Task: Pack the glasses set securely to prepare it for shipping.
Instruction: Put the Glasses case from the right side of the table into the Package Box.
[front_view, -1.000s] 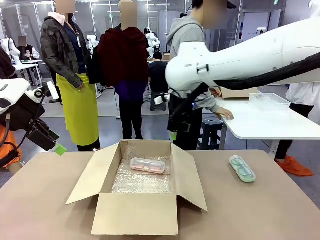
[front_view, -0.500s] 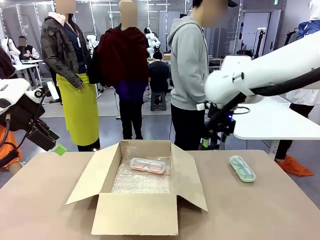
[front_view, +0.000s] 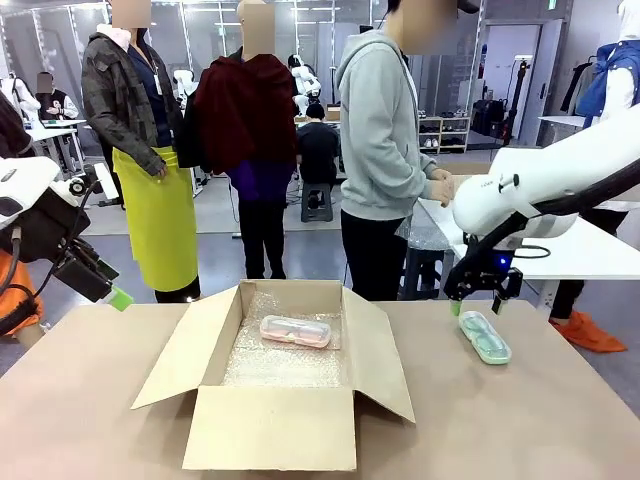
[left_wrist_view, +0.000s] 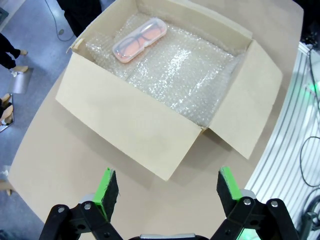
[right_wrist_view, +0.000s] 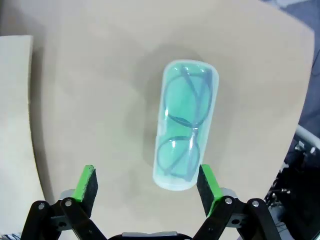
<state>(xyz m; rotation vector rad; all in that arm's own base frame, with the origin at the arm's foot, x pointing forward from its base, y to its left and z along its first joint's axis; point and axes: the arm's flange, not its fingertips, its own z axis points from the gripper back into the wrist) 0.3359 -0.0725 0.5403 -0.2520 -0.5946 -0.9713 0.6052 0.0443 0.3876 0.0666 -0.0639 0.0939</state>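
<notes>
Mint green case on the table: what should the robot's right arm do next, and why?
Probably lower the open right gripper around the mint green case: it hovers just above that case, which lies outside the box, while the pink case is already inside.

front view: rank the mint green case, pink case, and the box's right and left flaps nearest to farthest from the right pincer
1. mint green case, on the table just below the right pincer
2. box's right flap, toward the middle
3. pink case, inside the box on bubble wrap
4. box's left flap, far left side
</notes>
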